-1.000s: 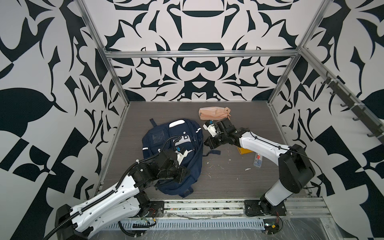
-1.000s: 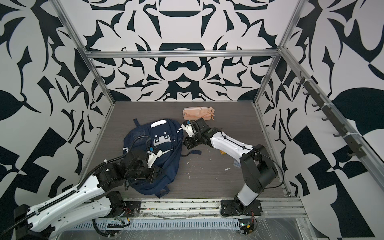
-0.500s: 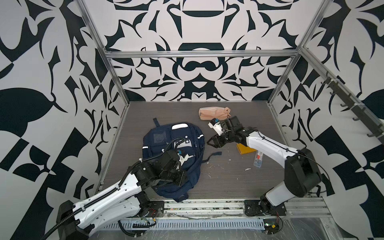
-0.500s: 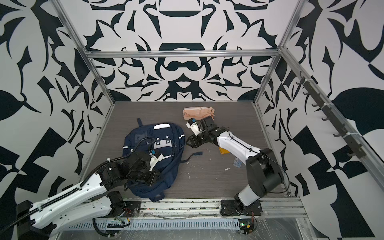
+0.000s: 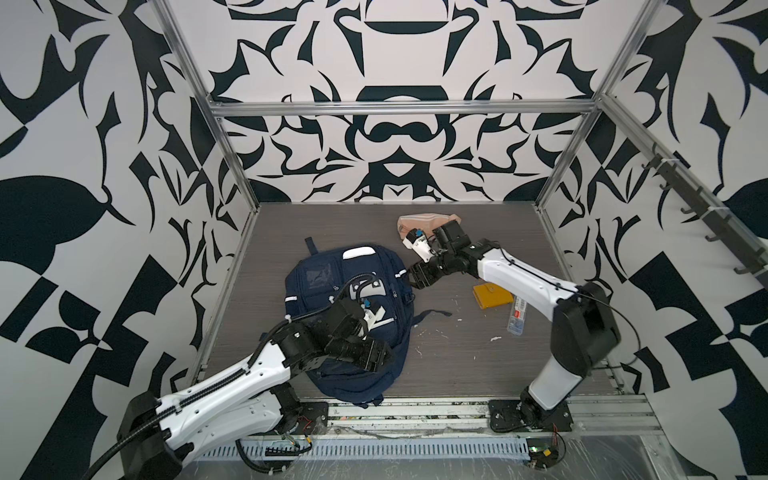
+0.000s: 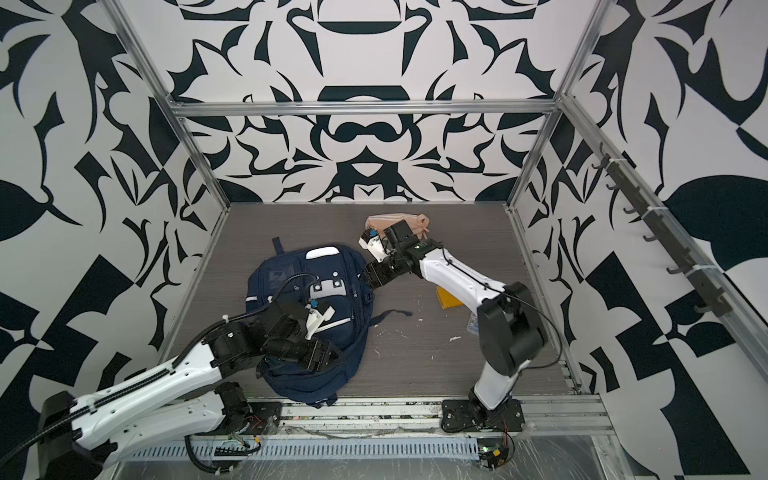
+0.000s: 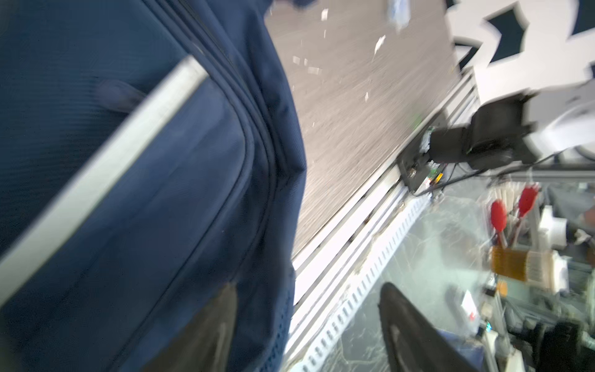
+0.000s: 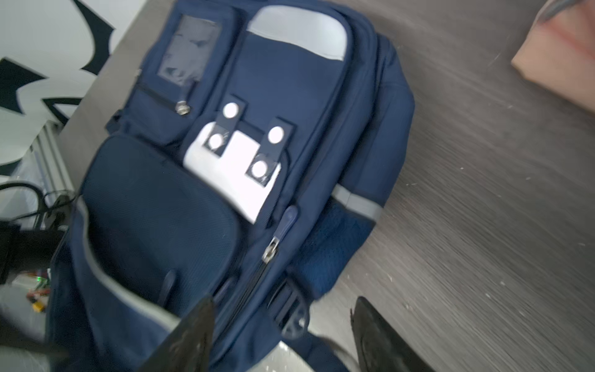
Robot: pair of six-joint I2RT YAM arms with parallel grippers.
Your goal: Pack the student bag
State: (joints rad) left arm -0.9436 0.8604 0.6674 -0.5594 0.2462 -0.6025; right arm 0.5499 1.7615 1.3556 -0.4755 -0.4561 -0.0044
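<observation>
Bench [image 5: 457,361]: grey wood-grain top inside the patterned enclosure.

Student bag [image 5: 370,268]: it lies flat on the left half of the bench, front face up. The long axis runs from the near rail toward the far wall, leaning slightly left. The bottom points to the far wall, and the top, with its carry loop, overhangs the near rail edge. A grey patch and white stripes show on the front in both top views.

Your left claw [image 5: 380,355] hangs over the bag's near right corner. In the left wrist view its fingers [image 7: 209,331] stand wide apart, one over the navy fabric and one out over the rail, with nothing gripped.

Your right claw [image 5: 419,276] sits just beside the bag's right edge, in its far half. The right wrist view shows its fingers [image 8: 380,338] spread apart. A strap and buckle at the bag's side lie between them, but nothing is clamped.

Pink pouch [image 5: 419,222]: at the far edge, behind your right wrist.

Yellow flat wallet [image 5: 492,296]: right of the bag, partly under your right arm.

Clear slim case [image 5: 516,318]: just beside the wallet, on its near side.

White scraps [image 5: 494,338]: scattered mid-bench.
</observation>
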